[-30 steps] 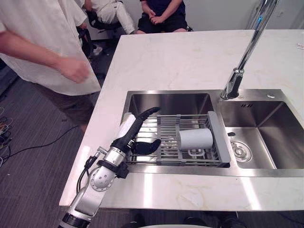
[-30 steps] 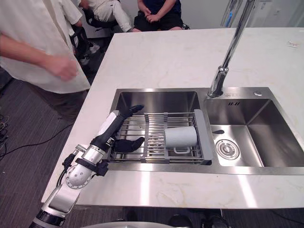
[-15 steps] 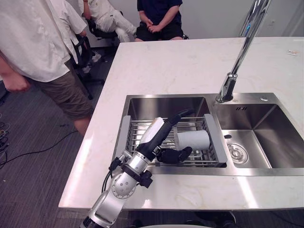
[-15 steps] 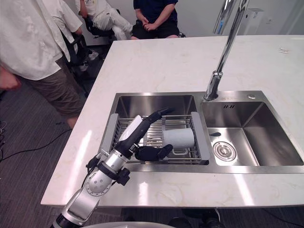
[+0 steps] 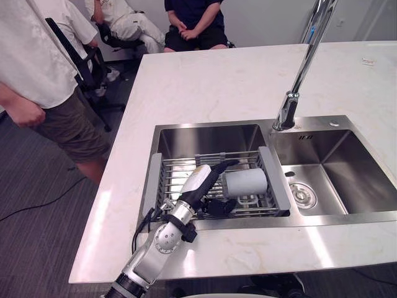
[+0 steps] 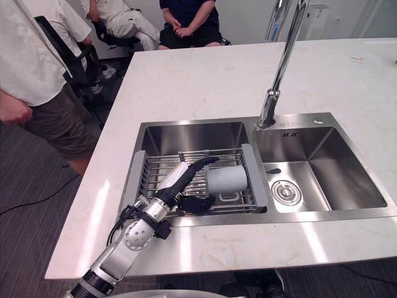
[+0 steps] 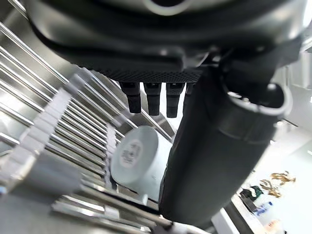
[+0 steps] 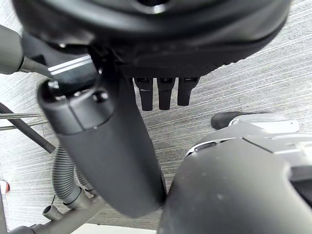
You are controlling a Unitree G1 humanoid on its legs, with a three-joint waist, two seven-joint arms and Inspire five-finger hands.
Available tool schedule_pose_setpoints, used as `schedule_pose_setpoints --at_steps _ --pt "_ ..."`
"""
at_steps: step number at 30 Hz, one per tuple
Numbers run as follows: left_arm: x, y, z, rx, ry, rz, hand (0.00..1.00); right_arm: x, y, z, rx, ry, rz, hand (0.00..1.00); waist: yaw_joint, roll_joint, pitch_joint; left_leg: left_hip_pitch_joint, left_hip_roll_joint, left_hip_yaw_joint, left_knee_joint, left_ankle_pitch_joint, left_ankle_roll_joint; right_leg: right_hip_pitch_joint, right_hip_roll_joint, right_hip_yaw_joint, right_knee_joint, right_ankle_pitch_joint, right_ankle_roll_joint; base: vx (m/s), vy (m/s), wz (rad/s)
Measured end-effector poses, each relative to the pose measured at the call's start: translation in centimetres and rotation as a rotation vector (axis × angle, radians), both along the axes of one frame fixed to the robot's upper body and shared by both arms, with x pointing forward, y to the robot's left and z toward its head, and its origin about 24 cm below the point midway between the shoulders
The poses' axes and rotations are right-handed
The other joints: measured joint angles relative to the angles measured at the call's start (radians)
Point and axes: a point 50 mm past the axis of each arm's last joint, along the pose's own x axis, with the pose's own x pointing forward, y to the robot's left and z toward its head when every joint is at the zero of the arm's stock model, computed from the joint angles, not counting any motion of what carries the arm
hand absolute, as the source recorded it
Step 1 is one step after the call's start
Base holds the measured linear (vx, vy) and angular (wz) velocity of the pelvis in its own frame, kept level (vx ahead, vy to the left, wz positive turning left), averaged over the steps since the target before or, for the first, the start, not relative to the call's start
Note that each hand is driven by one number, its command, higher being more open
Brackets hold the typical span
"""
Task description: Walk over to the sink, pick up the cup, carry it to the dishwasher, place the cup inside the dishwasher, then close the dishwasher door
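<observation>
Where the bench (image 5: 236,81) ends on the robot's left there is open floor, and a person (image 5: 37,56) stands there close to that edge. Two more people (image 5: 186,18) sit beyond the far end. The bench top is broad and bare behind the sink (image 5: 322,218), with only a narrow strip along the near side.

The sink has two basins. The right one is open down to its drain (image 5: 302,195). The left one is spanned by a wire rack (image 5: 177,180) with grey end pieces, leaving free room only behind the rack. The faucet (image 5: 304,59) rises from the back rim between the basins and leans away to the right, well above the rack.

The left hand (image 5: 201,183) lies low over the rack bars. Its fingers (image 5: 223,166) are straight and spread apart from the thumb (image 5: 220,208), with nothing gripped. The fingertips reach the cup's (image 5: 246,182) near end, and I cannot tell whether they touch it.

The cup lies on its side at the rack's right end, just beside the grey end piece. It is a plain pale cylinder with its flat base turned toward the hand, and its handle sits low against the bars on the near side.

The right hand (image 8: 161,48) hangs over the floor (image 8: 243,97), its fingers straight and holding nothing.
</observation>
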Motion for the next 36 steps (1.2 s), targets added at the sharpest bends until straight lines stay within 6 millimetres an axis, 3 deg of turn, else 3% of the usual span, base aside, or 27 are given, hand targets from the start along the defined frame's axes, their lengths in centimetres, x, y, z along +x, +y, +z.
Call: schedule_pose_setpoints --at_steps 11,24,25,36 --pt "1.5 0.2 0.2 0.038 -0.030 0.052 0.90 1.0 0.3 0.1 0.004 -0.025 0.000 0.90 -0.029 0.005 0.041 -0.011 0.004 0.027 0.000 -0.002 -0.003 -0.014 0.006 0.027 -0.033 0.025 -0.001 -0.01 0.013 -0.08" --pt "3.1 -1.2 1.7 0.191 -0.160 0.009 0.90 2.3 0.3 0.5 0.001 -0.063 0.009 0.90 -0.062 0.036 0.080 -0.014 0.013 0.061 0.000 -0.007 -0.009 -0.037 0.016 0.059 -0.031 0.032 -0.002 0.01 0.004 -0.08" --pt "3.2 -1.4 1.9 0.213 -0.179 0.002 0.30 2.4 0.3 0.5 0.001 -0.064 0.009 0.90 -0.064 0.038 0.081 -0.018 0.013 0.066 0.000 -0.007 -0.009 -0.043 0.016 0.064 -0.031 0.034 -0.002 0.00 0.018 -0.12" --pt "4.7 -1.1 2.7 0.278 -0.222 0.043 0.30 3.0 0.2 0.7 -0.004 -0.078 0.012 0.90 -0.075 0.049 0.090 -0.018 0.012 0.079 0.000 -0.008 -0.011 -0.054 0.012 0.079 -0.033 0.042 0.002 0.00 0.005 -0.03"
